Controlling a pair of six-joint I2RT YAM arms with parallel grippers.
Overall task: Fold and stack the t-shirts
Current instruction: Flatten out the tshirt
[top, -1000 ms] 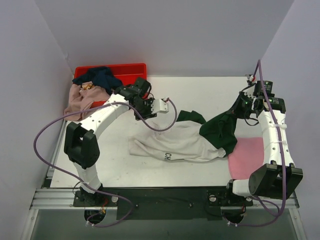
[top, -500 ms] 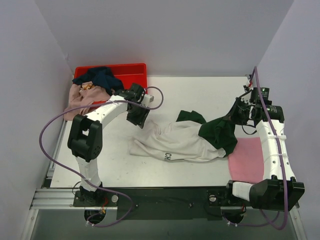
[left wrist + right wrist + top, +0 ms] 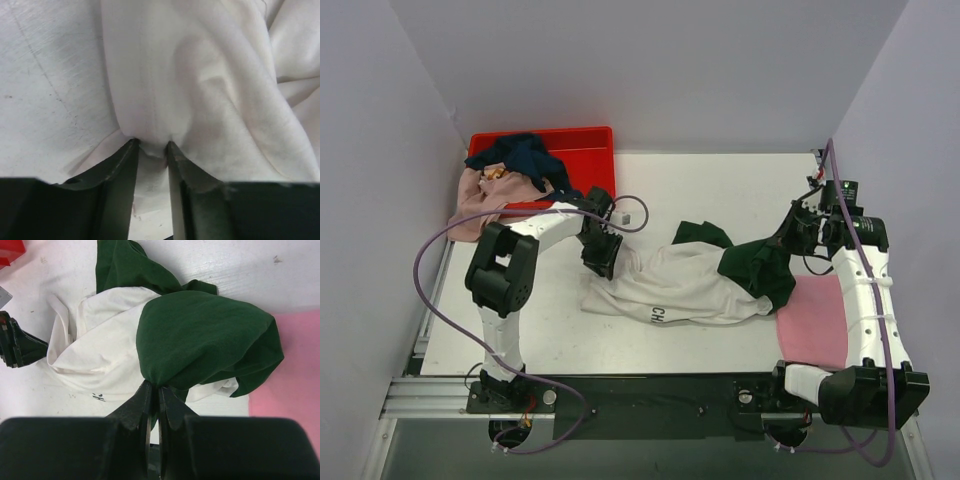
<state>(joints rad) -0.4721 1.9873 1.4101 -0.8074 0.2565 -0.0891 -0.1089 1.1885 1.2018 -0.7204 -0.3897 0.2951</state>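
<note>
The white t-shirt [image 3: 675,285] with dark green sleeves lies crumpled across the middle of the table, black lettering near its front edge. My left gripper [image 3: 603,258] is down at its left end, and in the left wrist view the jaws [image 3: 151,146] pinch a puckered fold of white cloth [image 3: 200,75]. My right gripper [image 3: 792,232] is shut on the dark green part [image 3: 205,335] and holds it bunched and lifted at the right end [image 3: 154,387]. A bright pink t-shirt [image 3: 815,315] lies flat at the right, also in the right wrist view [image 3: 295,360].
A red crate [image 3: 585,142] stands at the back left, holding a navy tee [image 3: 520,155], with a dusty pink tee [image 3: 480,198] hanging over its front. Purple cables loop from both arms. White walls close in the table on the left, back and right.
My left gripper came down at the shirt's left end and closed on white cloth. My right gripper kept its hold on the green cloth, shifting slightly.
</note>
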